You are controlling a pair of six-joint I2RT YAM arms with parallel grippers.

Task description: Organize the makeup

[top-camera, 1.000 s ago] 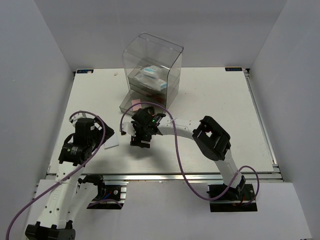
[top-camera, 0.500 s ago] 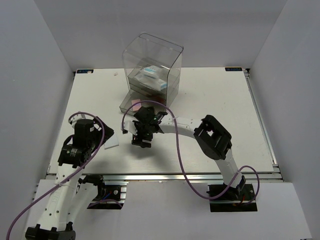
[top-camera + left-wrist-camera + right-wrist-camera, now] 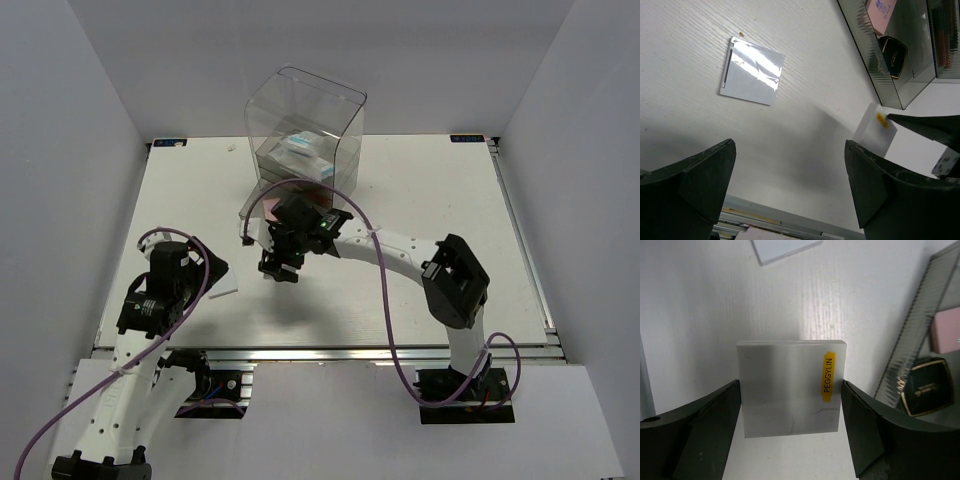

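My right gripper (image 3: 280, 268) (image 3: 790, 390) is shut on a white square pad (image 3: 780, 370) with a yellow "PEGGYLIN" label, held above the table just in front of the open bottom drawer. This pad also shows in the left wrist view (image 3: 875, 132). A second white flat pad (image 3: 225, 293) (image 3: 752, 71) lies on the table. My left gripper (image 3: 200, 280) (image 3: 790, 195) is open and empty, near that pad. The open drawer holds a black compact (image 3: 925, 387) (image 3: 892, 50) and a pink pad (image 3: 947, 330) (image 3: 270, 208). White blue-printed packets (image 3: 305, 150) lie higher in the box.
The tall clear drawer box (image 3: 305, 120) stands at the back centre, its bottom drawer (image 3: 255, 210) pulled out toward the arms. Dark-red sticks (image 3: 945, 30) lie in another drawer. White walls stand on three sides. The metal rail (image 3: 330, 350) runs along the near edge.
My right gripper has risen with the labelled white pad in it. The left arm has stayed near the pad on the table.
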